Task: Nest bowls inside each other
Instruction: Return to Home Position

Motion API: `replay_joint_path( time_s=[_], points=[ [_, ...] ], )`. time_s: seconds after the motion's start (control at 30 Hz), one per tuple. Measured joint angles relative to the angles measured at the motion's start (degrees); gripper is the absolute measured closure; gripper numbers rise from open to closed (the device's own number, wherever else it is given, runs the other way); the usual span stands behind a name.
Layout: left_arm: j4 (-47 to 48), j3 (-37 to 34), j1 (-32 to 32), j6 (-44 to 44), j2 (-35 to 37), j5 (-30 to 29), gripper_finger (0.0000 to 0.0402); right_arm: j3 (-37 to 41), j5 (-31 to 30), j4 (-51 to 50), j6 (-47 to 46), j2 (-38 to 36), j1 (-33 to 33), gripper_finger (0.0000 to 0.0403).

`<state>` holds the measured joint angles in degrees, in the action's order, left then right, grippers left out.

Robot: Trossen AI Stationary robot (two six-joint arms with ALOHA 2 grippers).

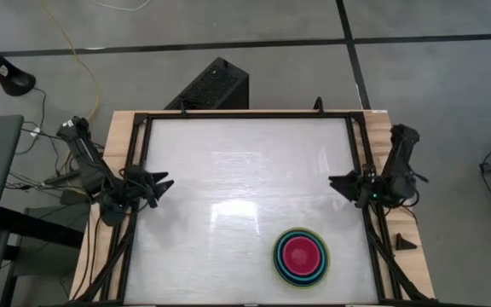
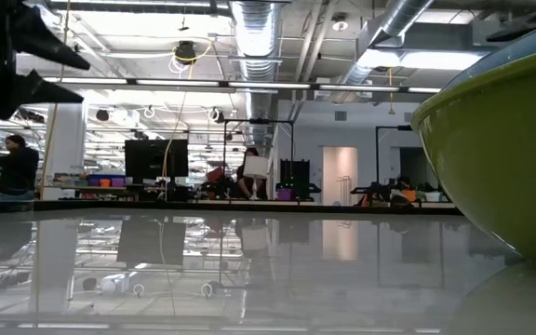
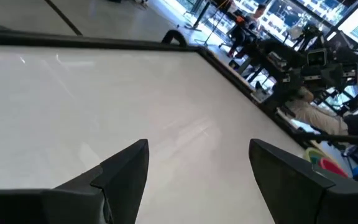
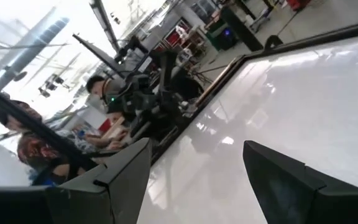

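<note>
The bowls (image 1: 301,257) sit nested in one stack on the bench (image 1: 228,162) near the right arm, left pincer (image 1: 164,189) and right pincer (image 1: 337,186) both apart, empty, at opposite edges, so nesting looks finished and only homing is left.

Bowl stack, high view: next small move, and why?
Probably just park both arms and touch nothing: the bowls sit nested in one stack, pink innermost, while the left end effector and right end effector are open, empty and at the side edges of the table, apart from the stack.
</note>
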<state>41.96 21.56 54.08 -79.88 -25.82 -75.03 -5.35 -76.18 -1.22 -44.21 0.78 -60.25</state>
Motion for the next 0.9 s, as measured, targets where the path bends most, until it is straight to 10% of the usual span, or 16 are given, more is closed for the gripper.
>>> replay_joint_path(
  time_s=[0.33,0.9],
  points=[
    [-4.25,-6.11,-0.02,0.97,0.02,1.92,0.0136,4.90,3.46,2.19,0.26,-0.02,2.48,0.0113],
    [-29.50,-16.55,-6.24,19.23,-0.48,10.34,0.0140,4.97,32.83,5.47,2.25,13.22,22.35,0.0114]
  ],
)
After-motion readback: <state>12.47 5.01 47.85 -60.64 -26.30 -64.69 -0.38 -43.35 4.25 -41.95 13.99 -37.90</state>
